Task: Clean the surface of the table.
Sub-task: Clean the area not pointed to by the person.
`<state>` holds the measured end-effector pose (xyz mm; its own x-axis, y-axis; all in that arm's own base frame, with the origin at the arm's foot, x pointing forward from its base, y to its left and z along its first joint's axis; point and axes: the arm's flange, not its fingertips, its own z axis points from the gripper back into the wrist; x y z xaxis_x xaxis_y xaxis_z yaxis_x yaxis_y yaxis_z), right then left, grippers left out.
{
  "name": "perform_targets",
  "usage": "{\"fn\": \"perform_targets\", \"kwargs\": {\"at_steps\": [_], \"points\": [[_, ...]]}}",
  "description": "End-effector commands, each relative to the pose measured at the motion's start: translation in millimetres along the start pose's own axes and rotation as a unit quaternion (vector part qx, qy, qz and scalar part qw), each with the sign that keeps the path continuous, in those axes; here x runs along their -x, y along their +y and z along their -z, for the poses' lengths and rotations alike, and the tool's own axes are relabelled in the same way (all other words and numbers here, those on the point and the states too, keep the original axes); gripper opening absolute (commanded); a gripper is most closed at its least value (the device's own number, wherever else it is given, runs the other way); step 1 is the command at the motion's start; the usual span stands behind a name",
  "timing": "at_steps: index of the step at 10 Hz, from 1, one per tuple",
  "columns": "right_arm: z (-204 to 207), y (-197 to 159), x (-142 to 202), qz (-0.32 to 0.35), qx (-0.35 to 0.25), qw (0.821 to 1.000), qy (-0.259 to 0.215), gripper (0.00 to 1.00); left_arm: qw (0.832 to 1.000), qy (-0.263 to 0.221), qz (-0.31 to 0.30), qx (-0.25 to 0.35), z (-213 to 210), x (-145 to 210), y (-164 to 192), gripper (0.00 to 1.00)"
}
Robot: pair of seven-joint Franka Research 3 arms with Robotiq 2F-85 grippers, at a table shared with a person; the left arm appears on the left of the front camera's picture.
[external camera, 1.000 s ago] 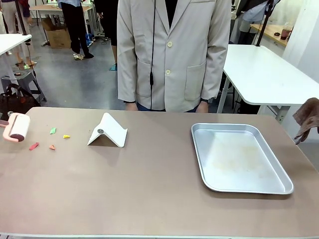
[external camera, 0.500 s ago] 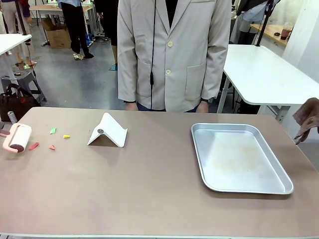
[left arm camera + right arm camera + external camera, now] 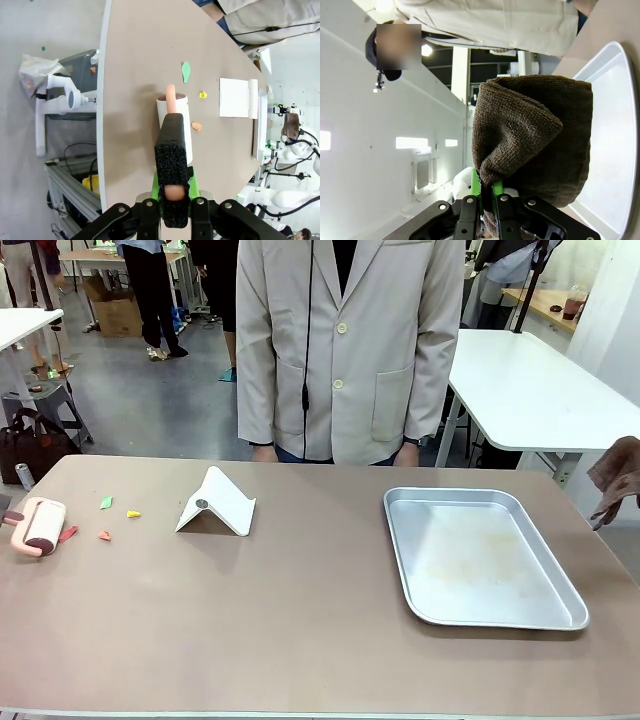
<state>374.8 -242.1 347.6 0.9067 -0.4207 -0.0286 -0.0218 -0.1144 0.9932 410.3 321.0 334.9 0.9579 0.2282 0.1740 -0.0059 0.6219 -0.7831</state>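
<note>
Since the lint roller (image 3: 38, 525) has come down over the last second onto the left end of the table (image 3: 300, 620), its drum now meets the red scrap (image 3: 68, 533). Pickup is starting, in my judgement. The orange scrap (image 3: 104, 536), green scrap (image 3: 106, 502) and yellow scrap (image 3: 133, 513) lie untouched. Your left wrist view supplies the grip: the left gripper (image 3: 171, 165) is clamped on the roller's pink handle. Your right wrist view shows the right gripper (image 3: 486, 192) pinching a brown cloth (image 3: 535, 140) in the air to the right of the tray (image 3: 615, 150).
</note>
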Motion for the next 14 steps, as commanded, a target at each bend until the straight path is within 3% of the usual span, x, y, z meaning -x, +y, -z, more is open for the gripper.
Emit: {"fn": "perform_targets", "kwargs": {"at_steps": [1,5,14], "points": [[-0.5,3.5,0.4,-0.004,0.0,1.0,-0.001,0.1,1.0,0.011,-0.012,-0.021,15.6,7.1,-6.1,0.22],[-0.5,3.5,0.4,-0.004,0.0,1.0,-0.001,0.1,0.999,0.032,-0.033,-0.028,36.1,-1.7,-11.7,0.22],[-0.5,3.5,0.4,-0.004,0.0,1.0,-0.001,0.1,0.993,0.106,0.025,-0.04,109.9,10.4,-62.2,0.22]]}}
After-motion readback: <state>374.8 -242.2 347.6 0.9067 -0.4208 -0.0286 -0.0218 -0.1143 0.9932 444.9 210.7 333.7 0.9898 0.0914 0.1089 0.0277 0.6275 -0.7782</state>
